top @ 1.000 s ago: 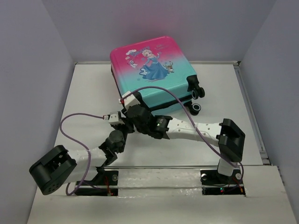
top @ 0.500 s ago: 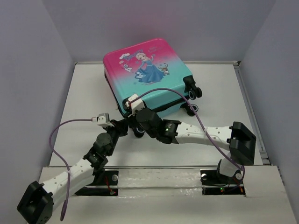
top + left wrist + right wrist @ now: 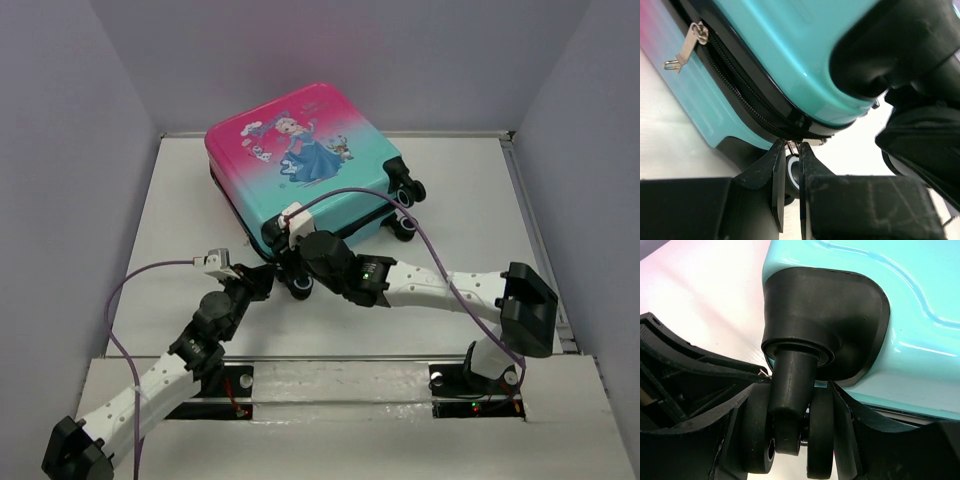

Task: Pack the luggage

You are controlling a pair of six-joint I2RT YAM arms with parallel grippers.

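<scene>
The luggage [image 3: 300,165], a pink-to-teal hard shell with a princess picture, lies closed and flat on the white table. My left gripper [image 3: 264,275] is at its near corner, shut on a small metal zipper pull [image 3: 791,146] where the black zipper rounds the teal corner [image 3: 790,55]. A second pull [image 3: 685,47] hangs free further along the zipper. My right gripper [image 3: 298,280] sits right beside the left one. Its jaws are shut on the black twin-wheel caster [image 3: 790,435] under the teal shell [image 3: 900,300], one finger pressed on each wheel.
Two more casters [image 3: 408,192] stick out at the luggage's right side. Grey walls close in the table on the left, back and right. A raised rail [image 3: 540,240] runs along the right edge. Both arms crowd the near corner.
The luggage has slid left and turned over the last second, with both grippers staying on its near corner. The left arm's elbow has swung down toward the near-left edge.
</scene>
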